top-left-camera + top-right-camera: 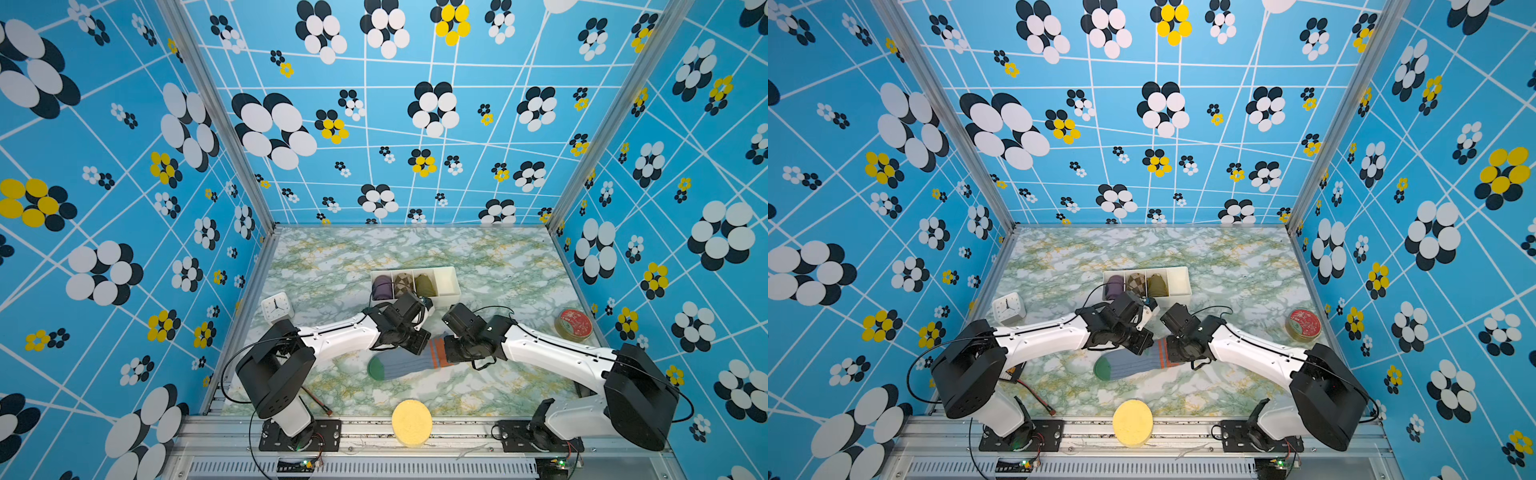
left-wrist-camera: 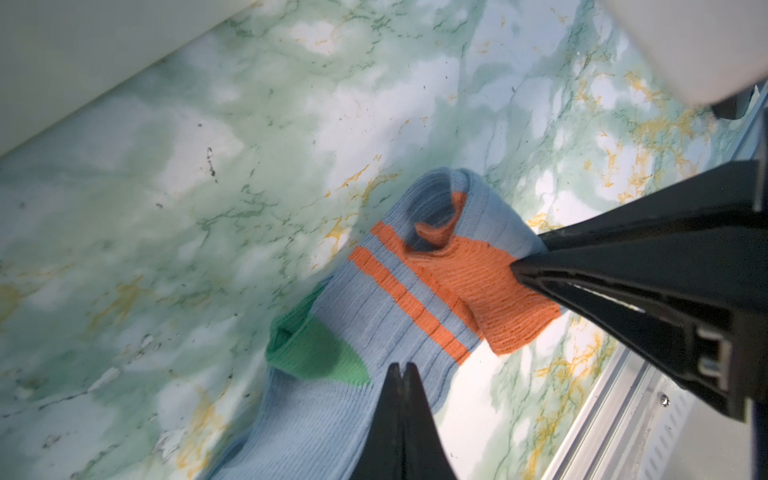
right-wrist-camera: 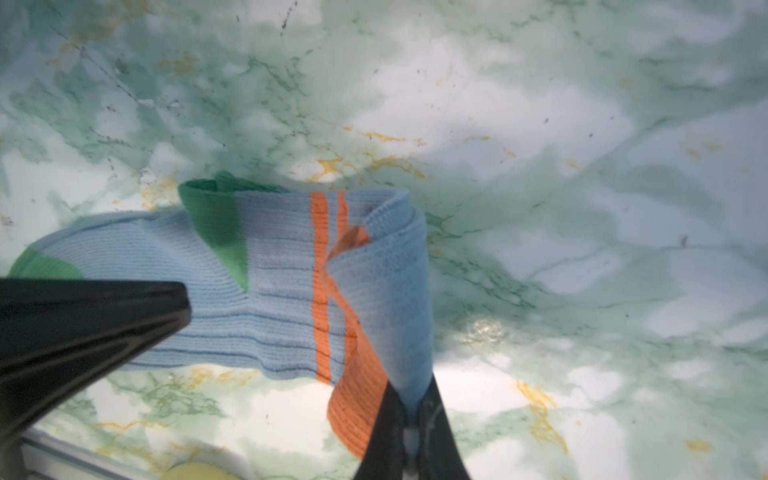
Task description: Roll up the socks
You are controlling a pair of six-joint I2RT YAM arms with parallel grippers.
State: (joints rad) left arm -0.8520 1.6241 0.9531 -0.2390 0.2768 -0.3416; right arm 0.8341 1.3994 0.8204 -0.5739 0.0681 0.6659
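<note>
Nearest you, the sponge hangs over the table's front edge onto the rail. A thin stick lies by the left arm's base. A strip of bare marble separates the sponge from the socks.

The socks lie mid-table between the two arms, with the green toe to the left and the orange cuff to the right. Your right gripper is clamped on the cuff end, where the blue fabric stands up in a fold beside the stripes. Your left gripper has its fingers pressed together, tips over the leg near the green heel. You cannot tell whether they have caught any fabric. The two grippers are near each other, on either side of the stripes.

Just behind the wrists stands the tray, and in both top views the left wrist overlaps its front wall, so room there is tight. The clock sits near the left edge and the tin by the right edge, both well apart from the socks. Past the tray, bare marble runs to the back wall.
</note>
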